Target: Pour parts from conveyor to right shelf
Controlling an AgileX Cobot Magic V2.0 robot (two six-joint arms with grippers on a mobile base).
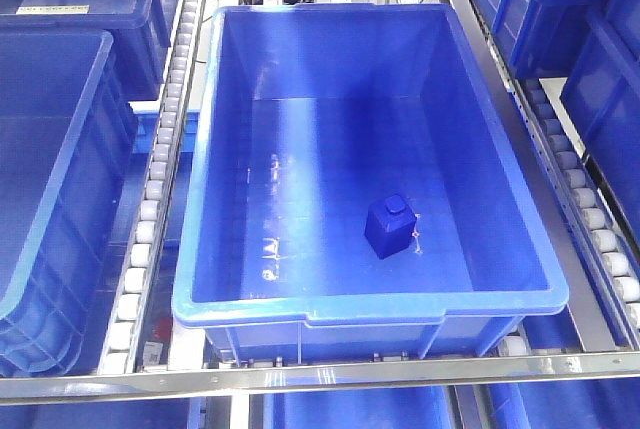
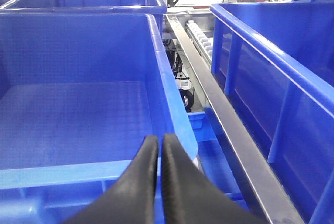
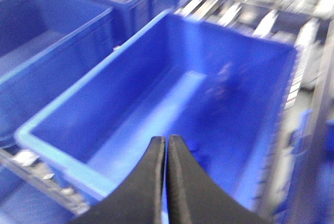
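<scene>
A large blue bin (image 1: 505, 199) sits on the roller conveyor in the front view. One dark blue block-shaped part (image 1: 390, 226) lies on its floor, right of centre. Neither gripper shows in the front view. My left gripper (image 2: 160, 139) is shut and empty, over the near right corner of an empty blue bin (image 2: 162, 51). My right gripper (image 3: 167, 139) is shut and empty, above the near end of the blue bin (image 3: 68, 104); a bit of the part (image 3: 192, 144) shows just right of the fingertips. That view is blurred.
Roller tracks (image 1: 160, 179) run along both sides of the bin, with a metal rail (image 1: 330, 374) across its front. More blue bins stand at the left (image 1: 50, 179) and at the right rear (image 1: 600, 69). A metal rail (image 2: 219, 114) separates bins in the left wrist view.
</scene>
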